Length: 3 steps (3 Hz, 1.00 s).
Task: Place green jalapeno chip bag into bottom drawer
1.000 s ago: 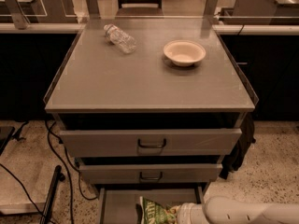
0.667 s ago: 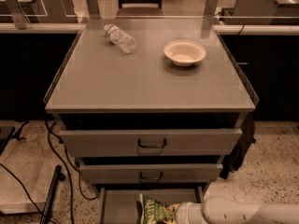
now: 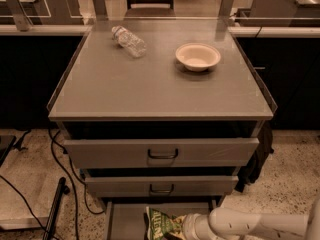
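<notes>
I see the green jalapeno chip bag (image 3: 161, 223) slightly shifted over the bottom drawer (image 3: 125, 222); my gripper (image 3: 181, 229) is beside it, grasp untellable, placement pending

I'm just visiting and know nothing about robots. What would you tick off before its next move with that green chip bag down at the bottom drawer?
1. Bottom drawer pulled out: ok, its grey floor shows.
2. Chip bag over the drawer: ok, it sits within the drawer's opening.
3. Gripper at the bag: ok, it reaches in from the right, at the bag's right side.
4. Firm hold on the bag: cannot tell.
5. Bag resting on the drawer floor or held above it: cannot tell.
6. Bottle and bowl out of the way: ok, both are up on the cabinet top.
</notes>
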### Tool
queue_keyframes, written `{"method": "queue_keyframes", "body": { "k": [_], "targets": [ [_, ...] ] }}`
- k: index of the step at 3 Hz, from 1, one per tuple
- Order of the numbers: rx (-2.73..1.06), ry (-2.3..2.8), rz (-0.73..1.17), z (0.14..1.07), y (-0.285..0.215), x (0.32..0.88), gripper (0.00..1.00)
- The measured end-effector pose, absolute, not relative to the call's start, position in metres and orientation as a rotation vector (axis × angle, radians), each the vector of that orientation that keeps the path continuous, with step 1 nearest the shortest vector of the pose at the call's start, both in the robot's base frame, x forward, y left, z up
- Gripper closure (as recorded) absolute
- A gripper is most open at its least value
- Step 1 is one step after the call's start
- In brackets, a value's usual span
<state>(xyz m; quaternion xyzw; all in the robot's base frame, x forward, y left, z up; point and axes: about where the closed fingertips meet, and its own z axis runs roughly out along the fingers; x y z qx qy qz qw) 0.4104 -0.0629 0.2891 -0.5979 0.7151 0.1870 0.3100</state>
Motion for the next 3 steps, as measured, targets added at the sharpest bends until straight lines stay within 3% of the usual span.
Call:
{"method": "queue_keyframes", "body": {
  "k": [3],
  "targets": [
    [-1.672,1.885,0.479,0.220,-0.059,0.448,1.00]
  ]
}}
